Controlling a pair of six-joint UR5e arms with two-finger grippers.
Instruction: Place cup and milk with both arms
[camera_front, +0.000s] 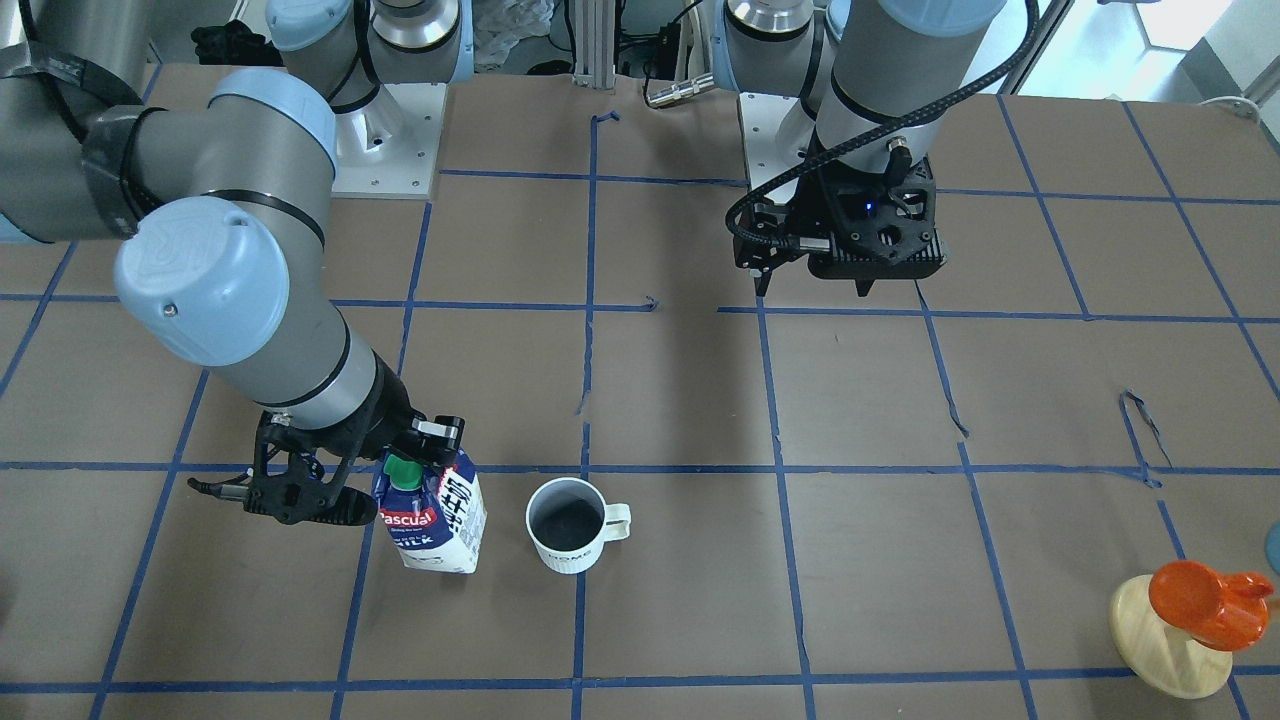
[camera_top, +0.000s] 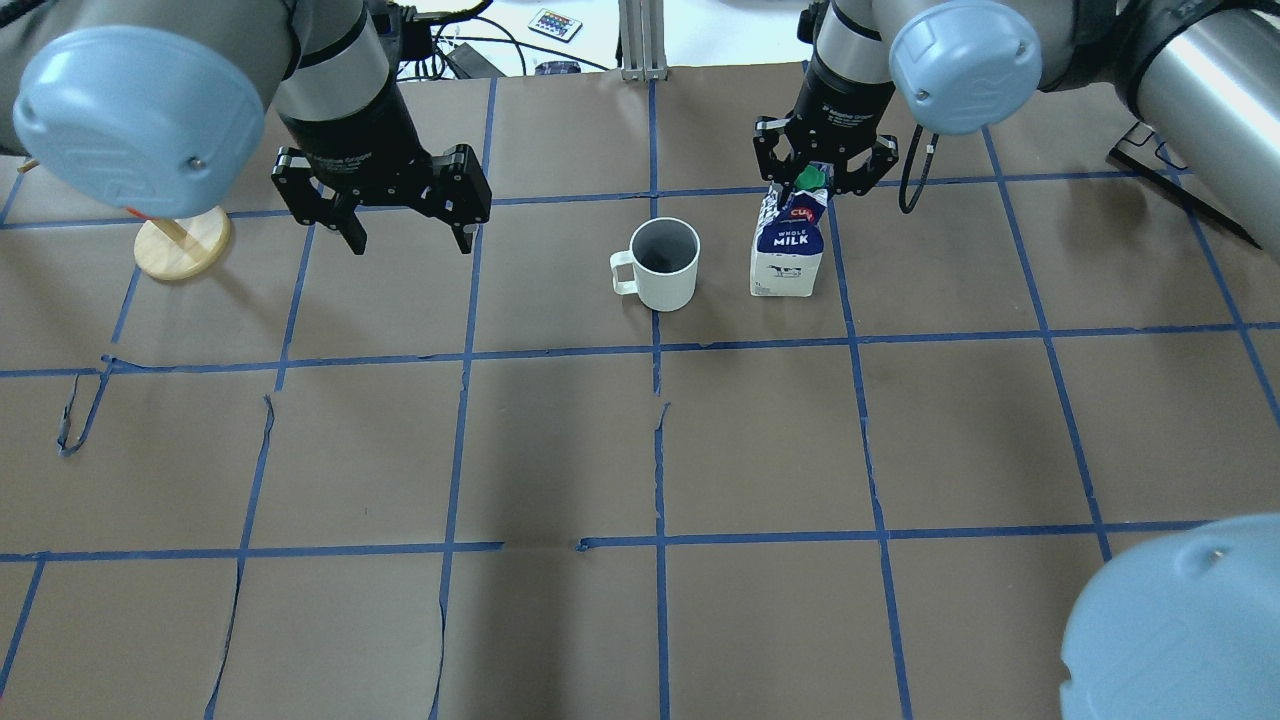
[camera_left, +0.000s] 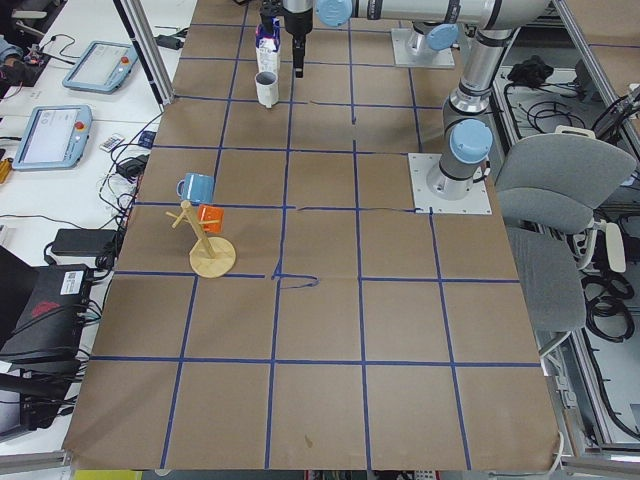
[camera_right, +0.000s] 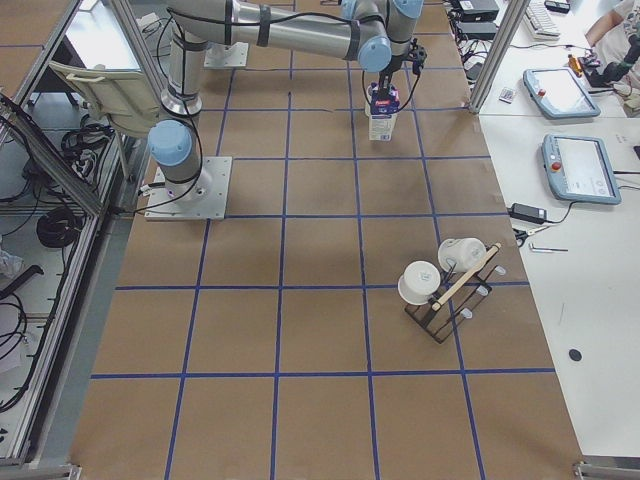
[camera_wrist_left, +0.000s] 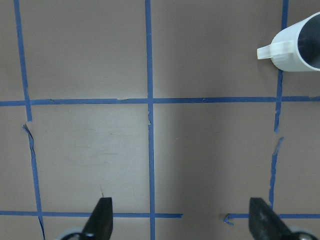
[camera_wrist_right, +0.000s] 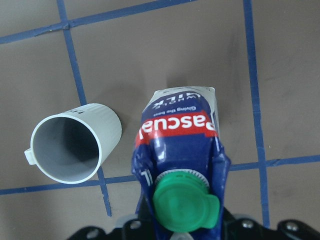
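The white cup (camera_front: 570, 535) stands upright on the brown table, its handle pointing away from the milk (camera_front: 435, 520), a blue-and-white carton with a green cap standing close beside it. Both also show in the overhead view, cup (camera_top: 662, 265) and milk (camera_top: 788, 250). My right gripper (camera_top: 825, 180) is gripping the milk, its fingers on either side of the carton's top; the right wrist view looks down on the milk (camera_wrist_right: 180, 130) and the cup (camera_wrist_right: 75, 145). My left gripper (camera_top: 408, 235) is open and empty above bare table, well away from the cup (camera_wrist_left: 300, 45).
An orange cup (camera_front: 1200, 605) hangs on a round wooden stand (camera_top: 185, 243) near the table's edge on my left, with a blue mug (camera_left: 195, 187) on it. A rack with white cups (camera_right: 445, 280) stands at my right end. Blue tape lines grid the table.
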